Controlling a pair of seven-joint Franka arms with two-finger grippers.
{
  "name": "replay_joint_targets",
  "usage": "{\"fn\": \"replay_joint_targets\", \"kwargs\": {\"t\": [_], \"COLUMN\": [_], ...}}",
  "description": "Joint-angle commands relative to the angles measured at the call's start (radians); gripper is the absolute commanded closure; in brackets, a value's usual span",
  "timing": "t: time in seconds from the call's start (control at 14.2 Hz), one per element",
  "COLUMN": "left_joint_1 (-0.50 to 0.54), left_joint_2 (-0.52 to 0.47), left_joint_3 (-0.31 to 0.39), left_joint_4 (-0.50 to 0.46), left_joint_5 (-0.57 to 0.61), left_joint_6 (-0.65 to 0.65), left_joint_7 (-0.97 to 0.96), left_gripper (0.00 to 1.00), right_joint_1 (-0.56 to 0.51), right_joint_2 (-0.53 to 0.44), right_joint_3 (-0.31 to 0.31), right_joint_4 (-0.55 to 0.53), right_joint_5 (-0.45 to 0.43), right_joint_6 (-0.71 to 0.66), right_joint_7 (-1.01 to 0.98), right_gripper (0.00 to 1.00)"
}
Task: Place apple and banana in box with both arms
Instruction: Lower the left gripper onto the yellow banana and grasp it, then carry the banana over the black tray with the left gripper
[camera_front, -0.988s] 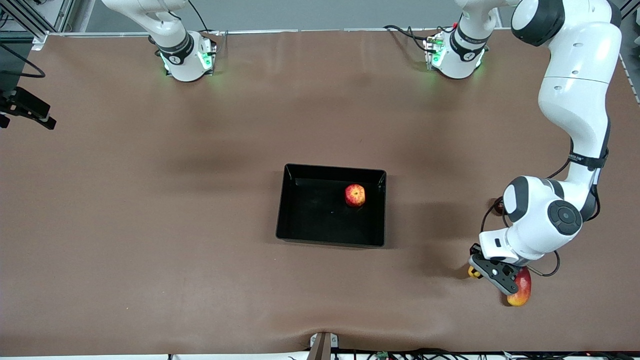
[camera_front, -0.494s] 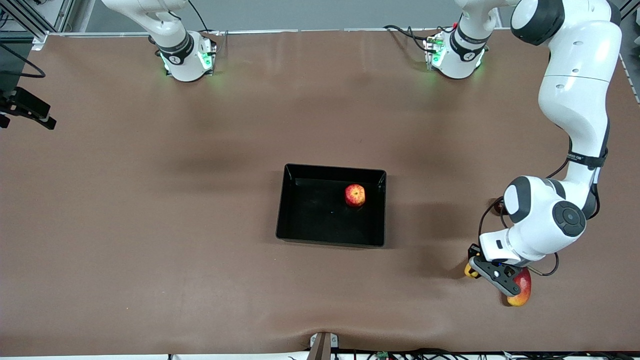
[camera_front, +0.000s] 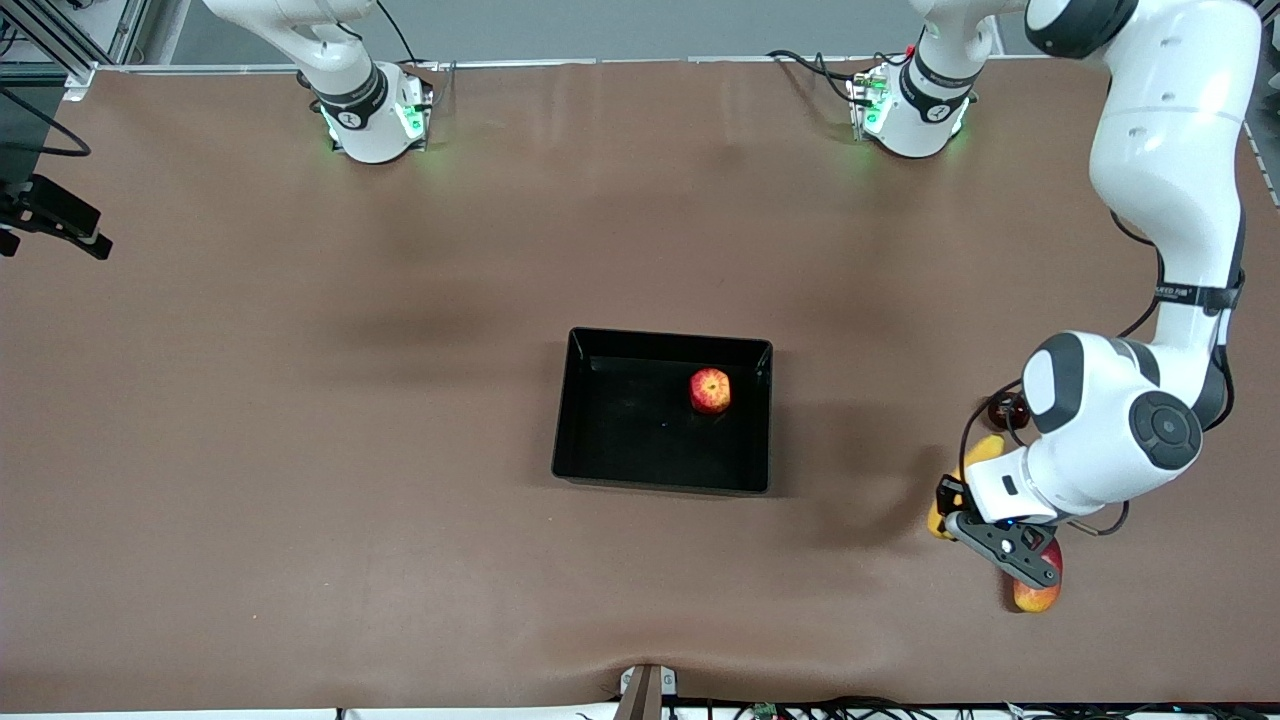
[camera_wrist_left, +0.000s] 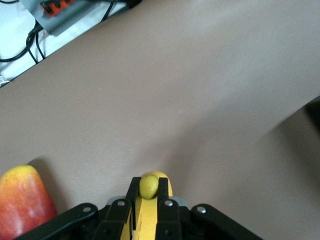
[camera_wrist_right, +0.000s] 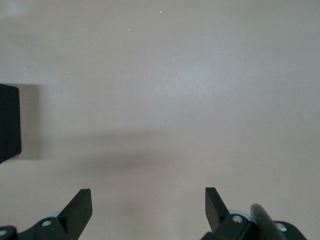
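Note:
The apple (camera_front: 710, 390) lies in the black box (camera_front: 600, 450), toward the left arm's end of it. My left gripper (camera_front: 945, 515) is shut on the yellow banana (camera_front: 982, 452) near the left arm's end of the table, and seems to hold it well above the mat. In the left wrist view the banana's tip (camera_wrist_left: 149, 185) sits pinched between the fingers of the left gripper (camera_wrist_left: 150, 187). My right gripper (camera_wrist_right: 148, 197) is open and empty over bare mat. It is partly out of the front view.
An oblong red-and-yellow fruit (camera_front: 1040, 592) lies right beside the left gripper, nearer to the front camera; it also shows in the left wrist view (camera_wrist_left: 22, 205). A small dark red fruit (camera_front: 1005, 408) lies by the left arm's wrist. A black corner (camera_wrist_right: 9, 122) shows in the right wrist view.
The left arm has swung its wrist and forearm outward. The banana has come up with the shut gripper, and more of it shows. The apple and box have not moved.

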Motion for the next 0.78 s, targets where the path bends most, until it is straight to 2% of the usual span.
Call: {"fn": "replay_joint_targets", "kwargs": {"t": [0.0, 0.35, 0.71], "left_joint_1": [-0.057, -0.251, -0.417], "left_joint_2": [-0.079, -0.118, -0.087], "left_joint_3": [-0.013, -0.003, 0.019], "left_joint_4": [-0.021, -0.021, 0.021], "left_joint_5": [-0.005, -0.002, 0.004], "left_joint_6": [-0.053, -0.090, -0.087], "left_joint_7": [-0.132, -0.561, -0.811], "left_gripper": [1.00, 1.00, 1.00], "right_joint_1": [-0.009, -0.009, -0.009], "right_joint_2": [0.001, 0.001, 0.001], "right_joint_3": [0.003, 0.001, 0.000], "right_joint_4": [0.007, 0.007, 0.007], "right_joint_5": [-0.010, -0.009, -0.009], "right_joint_6": [-0.009, -0.009, -0.009], "right_joint_7": [-0.007, -0.009, -0.009], "right_gripper": [0.00, 0.00, 0.00]}}
